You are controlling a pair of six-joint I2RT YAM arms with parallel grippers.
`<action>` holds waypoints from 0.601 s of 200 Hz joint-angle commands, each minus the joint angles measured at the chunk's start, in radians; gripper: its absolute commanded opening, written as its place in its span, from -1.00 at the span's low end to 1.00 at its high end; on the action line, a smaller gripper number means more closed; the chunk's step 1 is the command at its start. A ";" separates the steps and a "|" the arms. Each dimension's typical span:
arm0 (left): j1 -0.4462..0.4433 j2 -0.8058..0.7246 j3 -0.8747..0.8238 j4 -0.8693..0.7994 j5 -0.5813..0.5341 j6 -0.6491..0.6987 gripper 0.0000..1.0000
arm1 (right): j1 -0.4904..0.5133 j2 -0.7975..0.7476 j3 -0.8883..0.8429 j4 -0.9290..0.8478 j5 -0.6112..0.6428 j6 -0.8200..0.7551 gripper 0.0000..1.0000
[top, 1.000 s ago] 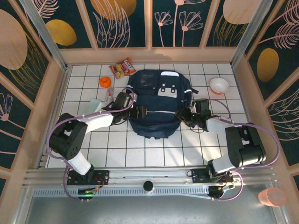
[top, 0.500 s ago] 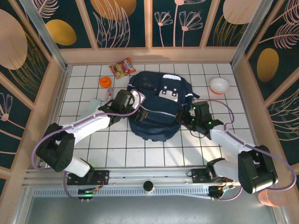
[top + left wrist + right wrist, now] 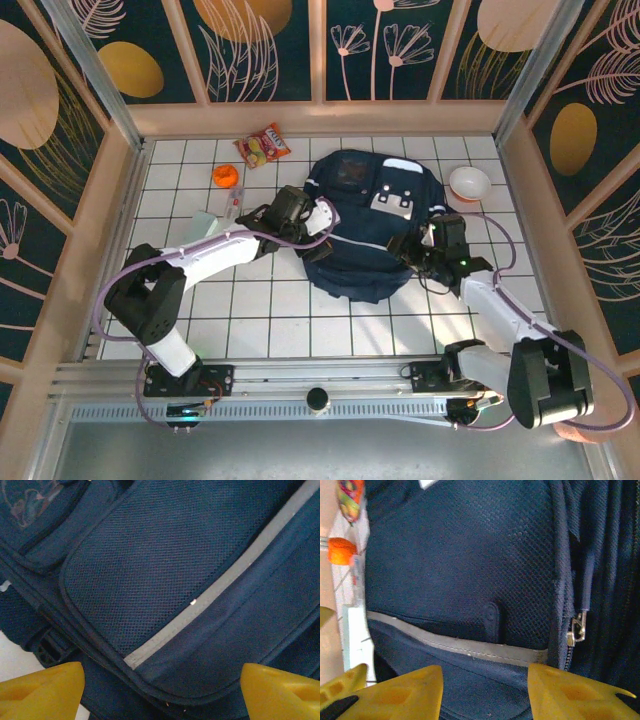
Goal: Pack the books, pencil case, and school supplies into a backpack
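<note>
The backpack (image 3: pixel 372 230) lies flat on the surface (image 3: pixel 250 320) between my pincers, left pincer (image 3: pixel 160 692) wide open and empty, right pincer (image 3: pixel 485 690) part open and empty; I judge one should pin the fabric while the other draws the zip pull (image 3: pixel 576 630).

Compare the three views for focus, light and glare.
Top external: uneven light, sun streaks on the tiles, fine detail soft, no glare on the backpack. Left wrist: mesh sharp, left fingertips blurred at the bottom corners, a tiny glint beside the stripe. Right wrist: zipper pull sharp, right fingertips soft, the picture darker overall.
</note>
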 commanded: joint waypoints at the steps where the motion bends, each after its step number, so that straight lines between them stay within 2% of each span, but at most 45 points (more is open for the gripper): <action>1: -0.004 -0.047 -0.062 0.009 -0.031 -0.032 0.61 | -0.003 0.066 -0.015 0.040 -0.029 0.004 -0.04; 26: -0.005 -0.094 -0.141 -0.007 -0.023 -0.084 0.59 | 0.029 0.166 0.012 0.085 -0.038 -0.035 -0.12; 49: -0.005 -0.174 -0.193 -0.001 0.017 -0.098 0.57 | 0.148 0.242 0.041 0.108 -0.016 -0.072 -0.15; 76: -0.005 -0.251 -0.227 0.015 0.053 -0.067 0.56 | 0.251 0.294 0.018 0.191 -0.014 -0.027 -0.15; 101: -0.004 -0.260 -0.207 0.011 0.053 -0.014 0.56 | 0.292 0.274 0.043 0.212 0.003 -0.018 -0.13; 120: -0.005 -0.236 -0.172 0.008 0.058 0.088 0.55 | 0.284 0.207 0.099 0.156 0.025 -0.057 -0.10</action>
